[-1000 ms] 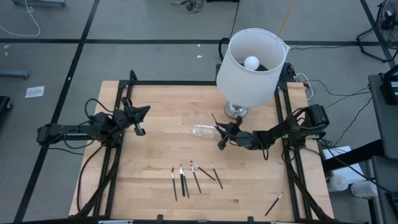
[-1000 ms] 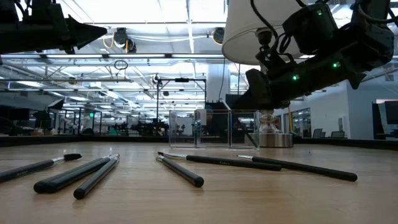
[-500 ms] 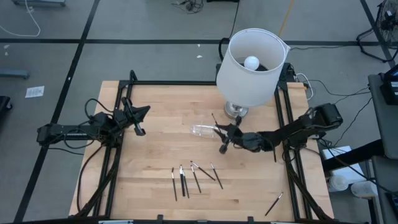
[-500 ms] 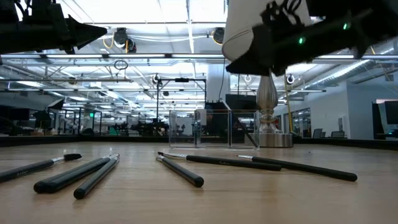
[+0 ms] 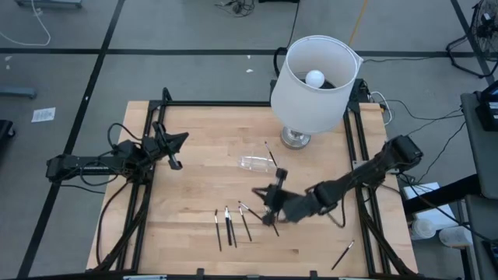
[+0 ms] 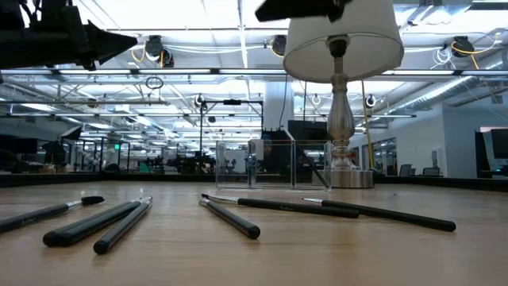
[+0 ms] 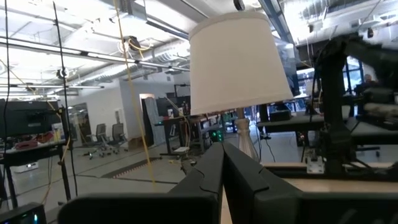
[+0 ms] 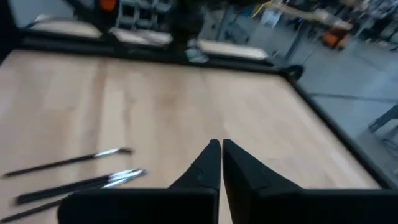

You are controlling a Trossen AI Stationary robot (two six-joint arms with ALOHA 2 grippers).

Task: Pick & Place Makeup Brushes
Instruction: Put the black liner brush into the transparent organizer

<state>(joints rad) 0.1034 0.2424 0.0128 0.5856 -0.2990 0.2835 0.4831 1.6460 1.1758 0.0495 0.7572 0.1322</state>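
Several thin black makeup brushes (image 5: pixel 246 222) lie in a loose row on the wooden table near its near edge; they also show in the low view (image 6: pixel 278 206) and the right wrist view (image 8: pixel 69 161). One more brush (image 5: pixel 342 254) lies alone at the near right. Another brush (image 5: pixel 270 152) leans in a clear container (image 5: pixel 255 163) by the lamp. My right gripper (image 5: pixel 269 208) is shut and empty, above the right end of the row. My left gripper (image 5: pixel 174 155) is shut and empty, raised at the table's left.
A lamp with a white shade (image 5: pixel 314 74) and a silver base (image 5: pixel 295 139) stands at the far right of the table. Black frame rails (image 5: pixel 148 194) run along the left and right sides. Bare wood lies between the left arm and the brushes.
My right gripper has gone from beside the clear container toward the table's near edge and a little left, over the row of brushes, and has risen to the top of the low view. The brushes and the container have stayed put.
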